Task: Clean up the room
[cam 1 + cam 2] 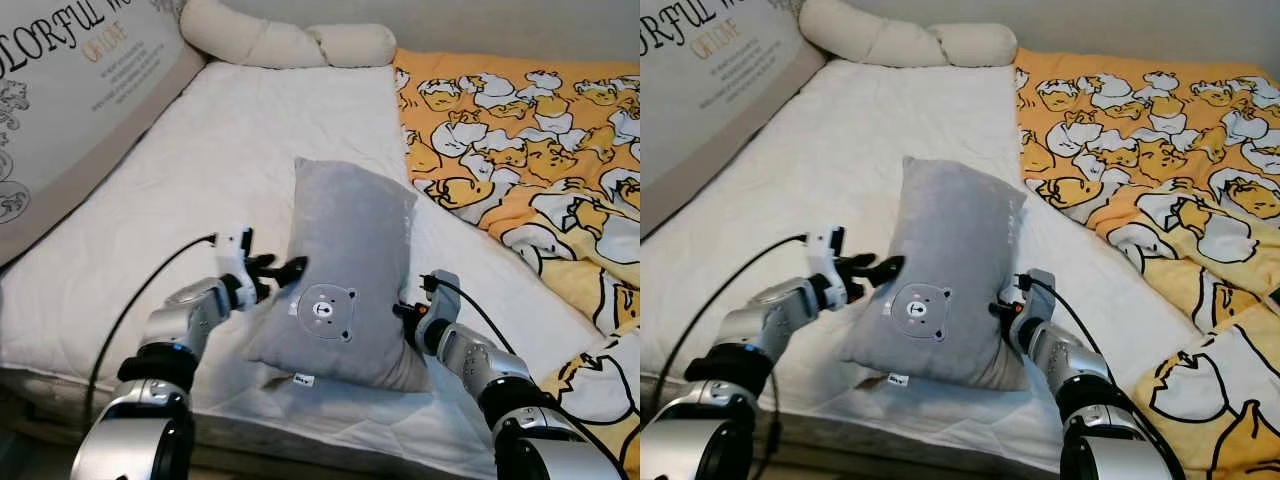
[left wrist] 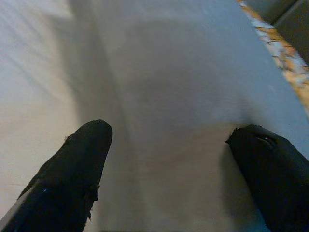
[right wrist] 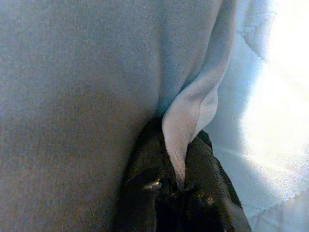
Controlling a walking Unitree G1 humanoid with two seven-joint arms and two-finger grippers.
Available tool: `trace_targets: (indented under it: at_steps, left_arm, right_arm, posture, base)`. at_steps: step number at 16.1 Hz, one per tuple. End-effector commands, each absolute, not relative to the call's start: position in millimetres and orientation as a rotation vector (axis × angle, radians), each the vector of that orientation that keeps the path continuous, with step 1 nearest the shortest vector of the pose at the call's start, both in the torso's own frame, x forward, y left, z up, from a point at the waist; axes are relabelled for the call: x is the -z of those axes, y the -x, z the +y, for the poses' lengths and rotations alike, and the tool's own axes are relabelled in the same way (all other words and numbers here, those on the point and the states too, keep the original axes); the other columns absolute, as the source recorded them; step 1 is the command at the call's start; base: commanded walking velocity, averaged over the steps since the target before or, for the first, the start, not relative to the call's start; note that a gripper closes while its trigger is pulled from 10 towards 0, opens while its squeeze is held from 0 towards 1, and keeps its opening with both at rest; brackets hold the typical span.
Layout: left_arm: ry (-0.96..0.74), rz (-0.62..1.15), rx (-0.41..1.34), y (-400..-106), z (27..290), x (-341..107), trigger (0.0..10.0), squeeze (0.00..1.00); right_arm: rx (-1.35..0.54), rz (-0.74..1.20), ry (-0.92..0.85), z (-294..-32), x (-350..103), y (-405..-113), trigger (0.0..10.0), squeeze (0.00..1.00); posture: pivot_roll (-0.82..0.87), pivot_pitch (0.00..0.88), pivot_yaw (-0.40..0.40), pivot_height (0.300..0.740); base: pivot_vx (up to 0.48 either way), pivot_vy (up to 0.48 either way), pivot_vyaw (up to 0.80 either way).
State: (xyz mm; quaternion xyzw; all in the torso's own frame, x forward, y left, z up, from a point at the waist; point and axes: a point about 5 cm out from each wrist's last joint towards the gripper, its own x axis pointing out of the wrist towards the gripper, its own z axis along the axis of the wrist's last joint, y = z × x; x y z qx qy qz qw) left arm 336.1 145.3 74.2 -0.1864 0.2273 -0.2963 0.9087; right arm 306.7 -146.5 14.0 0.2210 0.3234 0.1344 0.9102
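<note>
Task status: early, by the look of it. The pillow [image 1: 350, 275] lies flat on the mattress [image 1: 220, 180] near the front edge, and isn't at the head of the bed yet. The bolster [image 1: 290, 42] lies along the far edge, and the duvet [image 1: 530, 170] is bunched on the right side, unmade.

Left gripper [image 1: 278, 272] — arm bent, forearm reaching forward over the front edge, fingers [image 2: 77, 169] spread wide and released, tips at the pillow's left edge, gripping nothing.

Right gripper [image 3: 176, 193] — arm bent in from the right, wrist low at the pillow's right edge, fingers clenched on a seam fold of the pillow. This one only grips its edge.

Likely left to do: place the pillow, then straighten the duvet.
</note>
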Motion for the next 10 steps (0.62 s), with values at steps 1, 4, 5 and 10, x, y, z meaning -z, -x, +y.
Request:
trace_targets:
  at_steps: [1, 4, 5, 10]
  left_arm:
    - [0.441, 0.518, 0.64, -331, 142, -66, 10.0, 1.0]
    - [0.601, 0.508, 0.781, -324, 130, -68, 10.0, 1.0]
    - [0.591, 0.562, 0.86, -317, 124, -62, 10.0, 1.0]
    - [0.454, 0.634, 0.884, -314, 117, -52, 2.4, 0.52]
  right_arm:
    - [-0.333, 0.654, -0.441, -135, -21, -313, 0.0, 0.0]
    - [-0.338, 0.651, -0.444, -134, -20, -313, 0.0, 0.0]
    - [-0.344, 0.646, -0.451, -132, -21, -314, 0.0, 0.0]
    - [-0.362, 0.619, -0.44, -129, -26, -318, 0.0, 0.0]
  posture:
    - [-0.03, 0.0, 0.018, 0.74]
    - [-0.03, 0.0, 0.023, 0.74]
    - [-0.03, 0.0, 0.024, 0.74]
    - [-0.04, 0.0, 0.031, 0.74]
  base:
    - [0.0, 0.0, 0.0]
    - [0.0, 0.0, 0.0]
    - [0.0, 0.0, 0.0]
    - [0.0, 0.0, 0.0]
